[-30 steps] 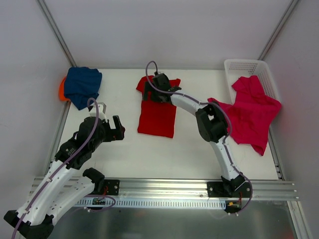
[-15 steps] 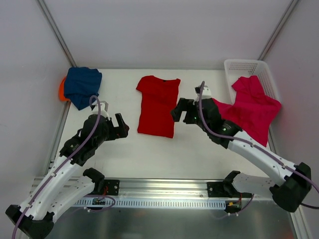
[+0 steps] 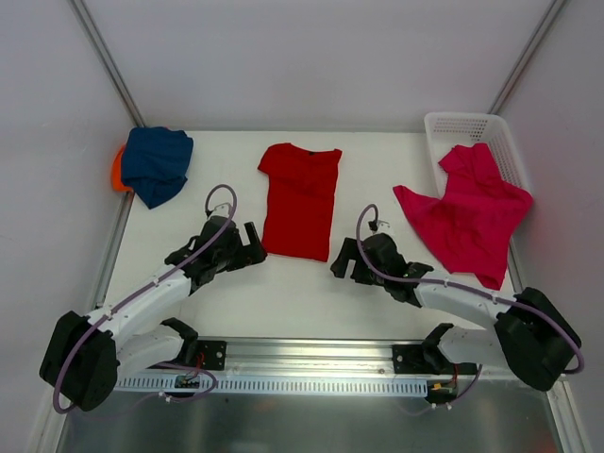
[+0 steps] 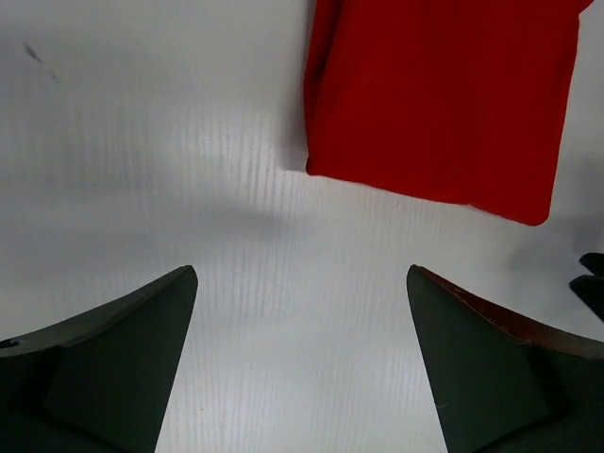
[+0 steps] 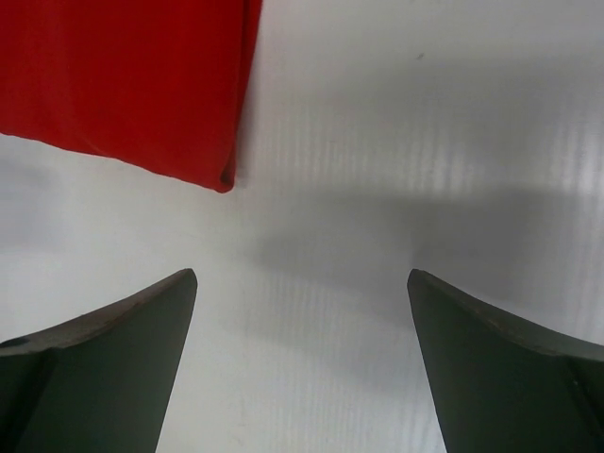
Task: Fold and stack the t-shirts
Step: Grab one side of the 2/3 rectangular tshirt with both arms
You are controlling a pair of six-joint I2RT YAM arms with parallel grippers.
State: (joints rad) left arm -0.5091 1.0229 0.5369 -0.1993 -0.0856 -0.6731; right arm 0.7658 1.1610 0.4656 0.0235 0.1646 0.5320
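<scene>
Swung away from the collar end of the red shirt [image 3: 300, 200] and down to just off its near right corner, with the right gripper [image 3: 342, 264] spread fully wide and holding nothing. Likewise brought in from farther left to just off the near left corner, with the left gripper [image 3: 251, 245] almost as wide and also empty. Seen from both wrist views: only bare table [image 3: 283, 293] between the fingers, red hem just ahead, not touching. Lying flat, apparently already narrowed lengthwise into a long strip, so probably midway through its fold. Well left of the red shirt, at the far corner: navy shirt [image 3: 156, 165] bundled on top of the orange shirt [image 3: 116, 170], seemingly folded and stacked, though too small to judge how neatly. Well right of the red shirt: pink shirt [image 3: 467, 212] spread loose and rumpled, its far part draped over the basket [image 3: 453, 123], not begun. Roughly half done by this reading. Left to do: pinch both near corners, fold the red shirt across, carry it to the stack, then fold and add the pink shirt.
</scene>
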